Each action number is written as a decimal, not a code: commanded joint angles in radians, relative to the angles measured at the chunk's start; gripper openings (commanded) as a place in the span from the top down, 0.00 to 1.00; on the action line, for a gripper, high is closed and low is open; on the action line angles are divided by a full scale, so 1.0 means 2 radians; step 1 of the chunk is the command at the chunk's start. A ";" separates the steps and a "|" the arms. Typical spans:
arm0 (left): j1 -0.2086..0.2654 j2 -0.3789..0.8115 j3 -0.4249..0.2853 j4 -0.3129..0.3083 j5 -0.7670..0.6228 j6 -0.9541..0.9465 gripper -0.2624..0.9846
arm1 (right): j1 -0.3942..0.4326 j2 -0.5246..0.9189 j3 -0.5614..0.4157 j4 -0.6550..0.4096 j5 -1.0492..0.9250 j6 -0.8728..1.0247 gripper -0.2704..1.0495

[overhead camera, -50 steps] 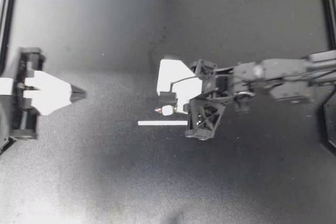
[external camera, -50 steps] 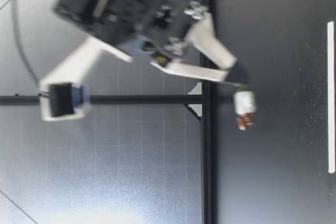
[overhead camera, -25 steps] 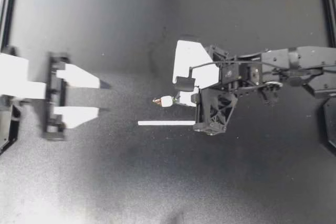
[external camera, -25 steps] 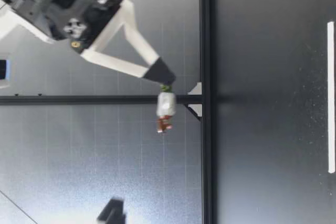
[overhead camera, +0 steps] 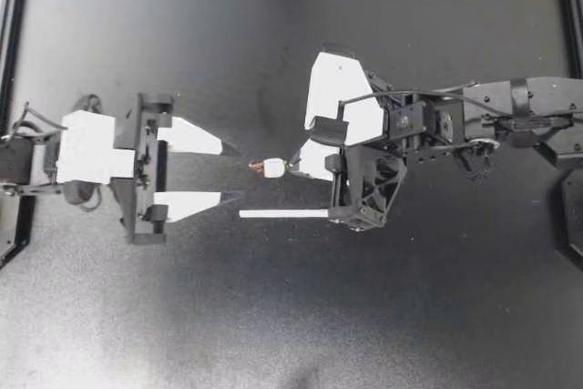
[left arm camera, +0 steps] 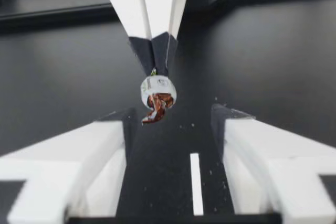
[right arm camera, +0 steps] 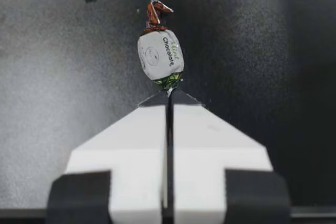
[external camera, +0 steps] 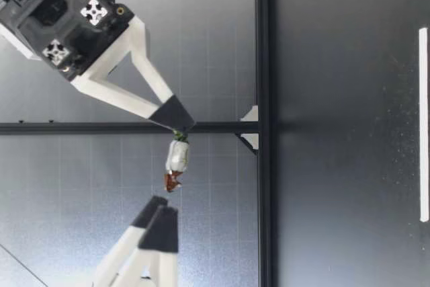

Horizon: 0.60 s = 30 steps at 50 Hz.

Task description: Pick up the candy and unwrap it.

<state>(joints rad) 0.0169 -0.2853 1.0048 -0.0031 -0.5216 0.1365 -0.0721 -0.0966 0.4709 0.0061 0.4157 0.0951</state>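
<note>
Candy (overhead camera: 273, 168): wrapper end clamped in right jaws; left jaws open just ahead, apart. White strip (overhead camera: 283, 213) on worktop (overhead camera: 182, 316) beside right jaws.

candy (overhead camera: 273, 168) tail hidden in right claw (overhead camera: 293, 163), left claw (overhead camera: 239, 171) cropped in low view

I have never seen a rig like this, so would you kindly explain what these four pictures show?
It is a robot with two arms at a black table, each ending in a two-fingered pincer. One picture looks straight down, one looks across from table height, and one comes from a camera on each wrist. The right pincer is shut on one twisted end of a wrapped candy and holds it in the air above the table. The left pincer is open, facing the candy's other, brown end without touching it. A thin white strip lies on the table.
</note>
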 commanded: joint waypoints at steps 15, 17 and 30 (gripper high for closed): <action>0.001 0.011 -0.025 -0.001 -0.005 0.005 0.39 | 0.008 -0.019 -0.012 0.001 -0.012 -0.002 0.93; 0.001 0.012 -0.027 0.000 -0.005 0.005 0.39 | 0.008 -0.020 -0.012 0.001 -0.012 -0.002 0.93; 0.001 0.018 -0.030 0.000 -0.005 0.006 0.42 | 0.008 -0.025 -0.006 0.001 -0.012 -0.002 0.93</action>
<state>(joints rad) 0.0153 -0.2439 0.9664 -0.0031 -0.5216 0.1457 -0.0598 -0.1135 0.4709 0.0061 0.4004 0.0920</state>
